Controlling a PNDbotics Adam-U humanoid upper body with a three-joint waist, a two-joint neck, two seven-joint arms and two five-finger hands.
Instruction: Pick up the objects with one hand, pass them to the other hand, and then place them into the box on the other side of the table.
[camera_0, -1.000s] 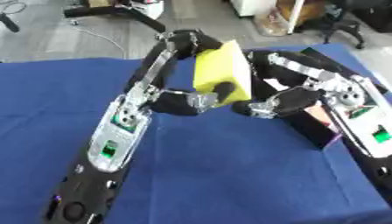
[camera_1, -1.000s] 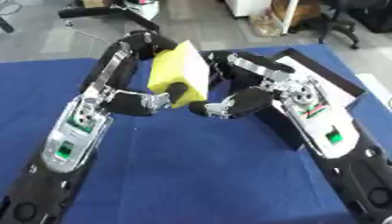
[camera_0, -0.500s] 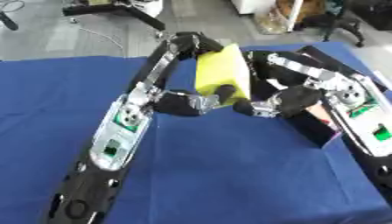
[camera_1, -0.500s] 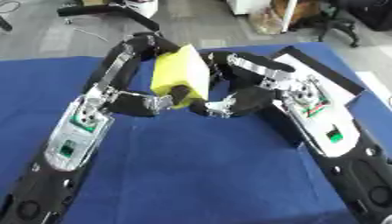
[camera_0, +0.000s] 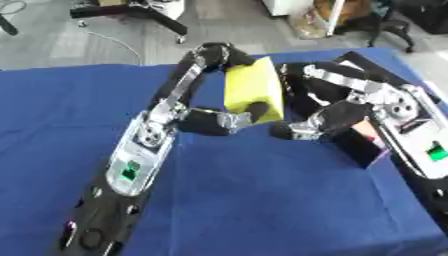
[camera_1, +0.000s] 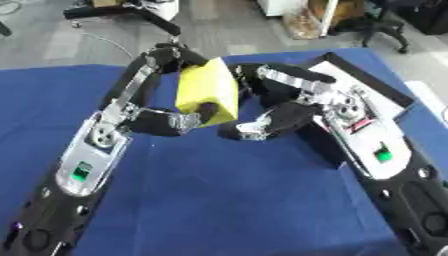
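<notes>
Handover pose above a blue-covered counter (camera_0: 262, 200), seen from the head camera. Both arms meet over the middle of the counter, well above its cloth.

Left robot hand (camera_0: 229, 120): enters from the left side, the forearm rising from the lower left corner. Its thumb presses the near face of a yellow block (camera_0: 252, 90) while the fingers curl over the far upper edge, so the block is clasped between them. The block is held upright, slightly tilted, clear of the counter, at the centre of both views.

Right robot hand (camera_1: 262, 127): enters from the right side, the forearm running down to the lower right corner. Its thumb tip lies just beside the block's lower right corner, and other fingers arch up along the block's right edge. The fingers are curved around that side of the block; whether they actually touch or bear on it cannot be told from either view.

Box (camera_0: 363, 145): a dark, open container at the right edge of the counter, largely hidden behind the right forearm; a pale pink patch shows at its inner side.

Background: grey floor beyond the counter's far edge, with the base of a chair (camera_0: 131, 10) at upper left.
</notes>
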